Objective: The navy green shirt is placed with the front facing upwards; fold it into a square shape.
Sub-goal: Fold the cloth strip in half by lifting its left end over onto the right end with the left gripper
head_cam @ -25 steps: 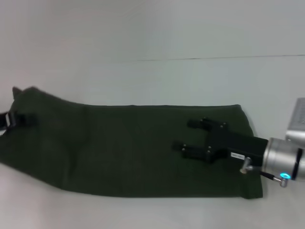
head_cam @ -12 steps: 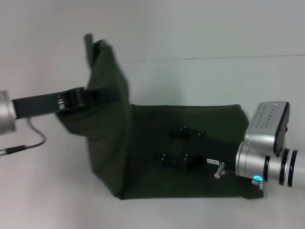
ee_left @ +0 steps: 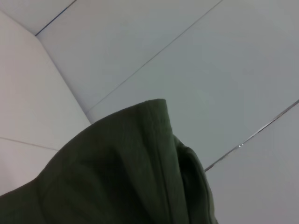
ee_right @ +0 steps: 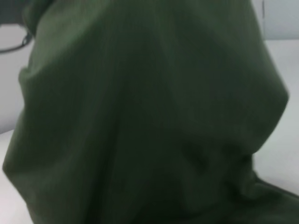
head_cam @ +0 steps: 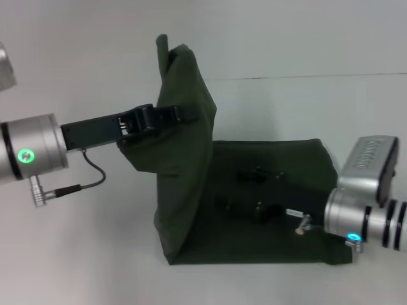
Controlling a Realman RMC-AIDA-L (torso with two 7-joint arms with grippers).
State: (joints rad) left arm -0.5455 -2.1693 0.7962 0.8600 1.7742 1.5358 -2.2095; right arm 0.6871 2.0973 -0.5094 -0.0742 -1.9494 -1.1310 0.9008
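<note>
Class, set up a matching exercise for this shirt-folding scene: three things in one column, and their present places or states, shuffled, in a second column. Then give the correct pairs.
Column one:
1. left gripper
2. right gripper
3. navy green shirt

Column two:
A. partly lifted, its left end raised above the table, the rest lying flat
B. shut on the raised end of the cloth, held in the air
C. low over the flat part of the cloth, fingers spread

Pairs: 1-B, 2-C, 3-A
</note>
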